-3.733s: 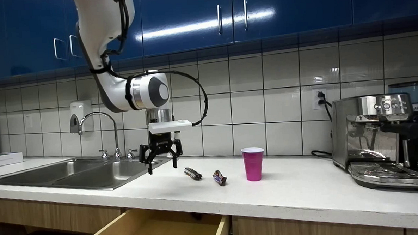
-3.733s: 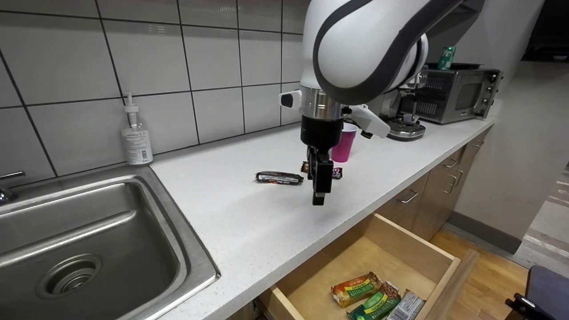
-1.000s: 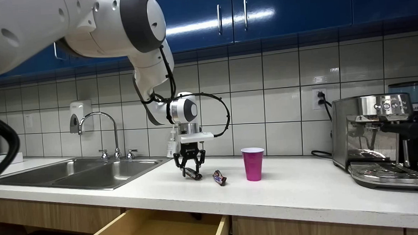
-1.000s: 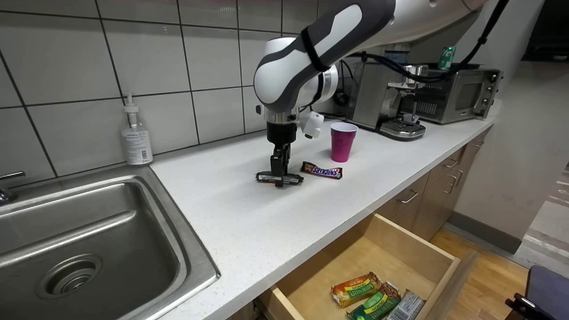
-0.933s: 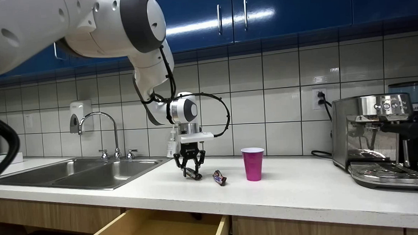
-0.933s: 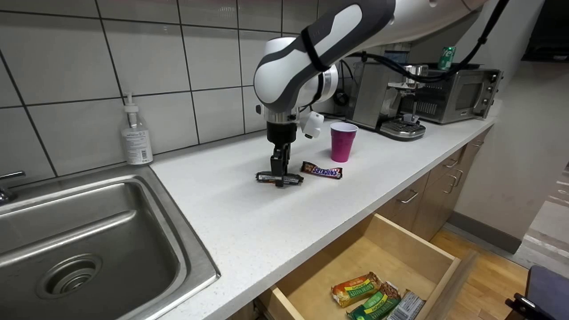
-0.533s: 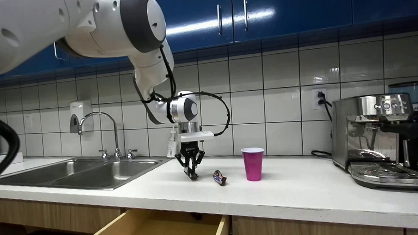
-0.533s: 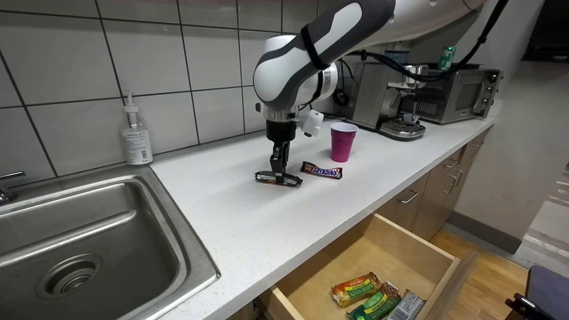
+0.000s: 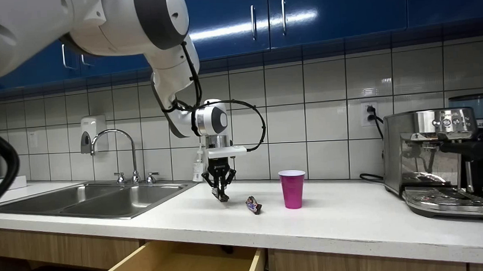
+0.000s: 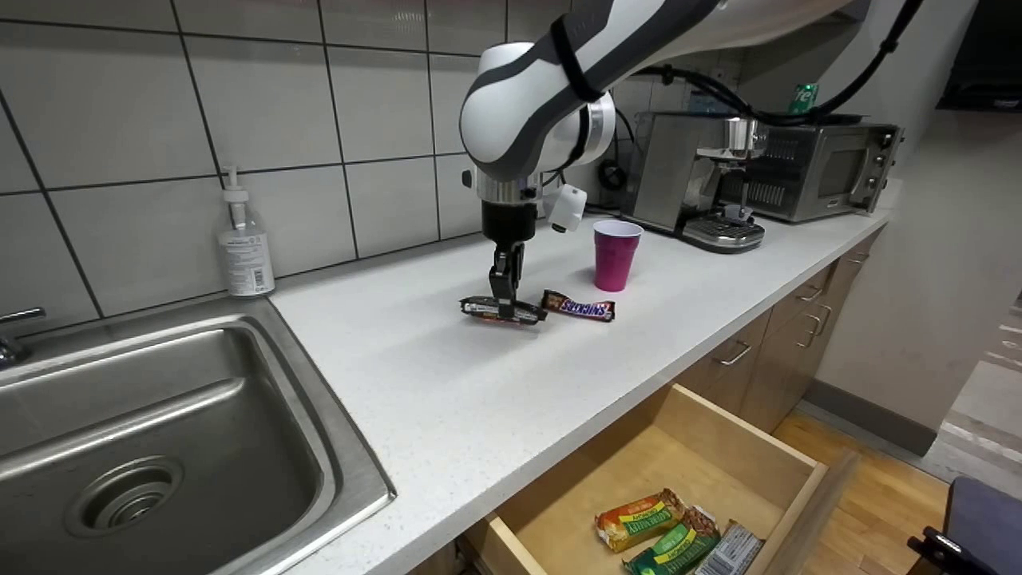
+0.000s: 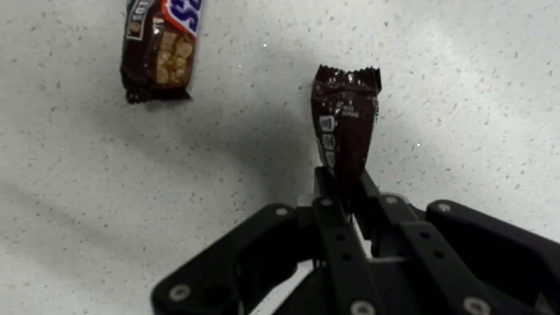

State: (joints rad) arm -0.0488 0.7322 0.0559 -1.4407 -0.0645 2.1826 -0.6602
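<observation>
The claw (image 11: 346,186) is clenched on the dark bar (image 11: 348,113), pinching its two long sides about midway along. Both are on the side of the cup (image 10: 613,263) toward the sink (image 10: 347,447), with the Snickers (image 10: 578,307) nearer the cup than they are. The relation that counts here, as I judge it, lies within the grip: the dark bar's long axis runs across the direction of the pinch, so one end juts toward the cup's side and the other points away from the cup. The wrist view shows just one of those ends, directly ahead of the claw; in an exterior view both ends of the dark bar (image 10: 483,308) show. It seems to hang just above the counter (image 10: 415,375), though the gap is hard to make out. The Snickers lies on the counter, roughly parallel to the dark bar and apart from it. There is only one arm (image 9: 169,67), so no other is nearer. Lower than the cup and on its sink side is the drawer (image 10: 631,455), pulled out, with snacks (image 10: 641,519) in it. The coffee maker (image 9: 430,155) is past the cup, on its side away from the claw
</observation>
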